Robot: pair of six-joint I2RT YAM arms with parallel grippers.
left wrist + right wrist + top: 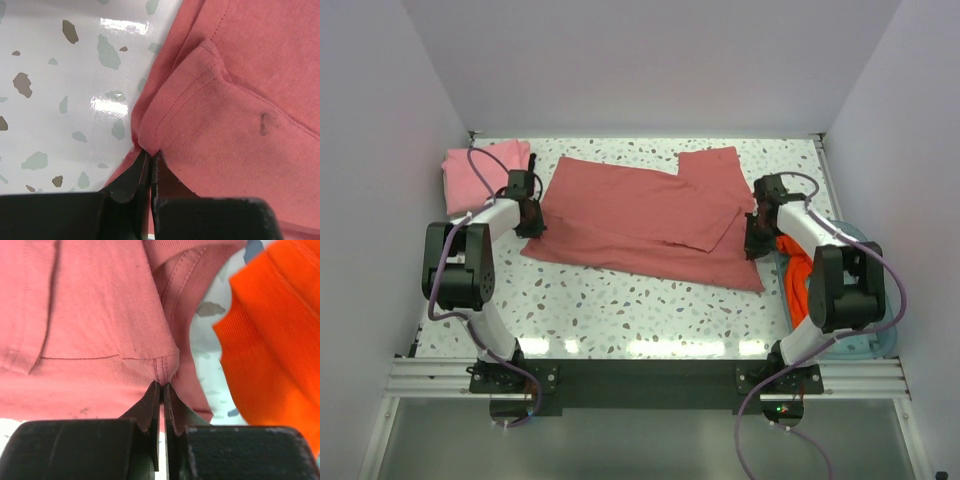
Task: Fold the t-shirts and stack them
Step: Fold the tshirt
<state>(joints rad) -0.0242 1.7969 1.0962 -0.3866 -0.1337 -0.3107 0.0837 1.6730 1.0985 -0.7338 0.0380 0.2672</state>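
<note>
A dusty rose-red t-shirt lies spread across the middle of the table, partly folded over itself. My left gripper is shut on its left edge, and the left wrist view shows the hem pinched between the black fingers. At the shirt's right edge my right gripper is shut on the cloth, with a seam caught between its tips. A lighter pink t-shirt sits folded at the back left. A bright orange t-shirt hangs over the tray on the right and also fills the right side of the right wrist view.
A pale blue see-through tray stands at the table's right edge, behind my right arm. The speckled white tabletop shows in front of the red shirt. White walls close in the back and both sides.
</note>
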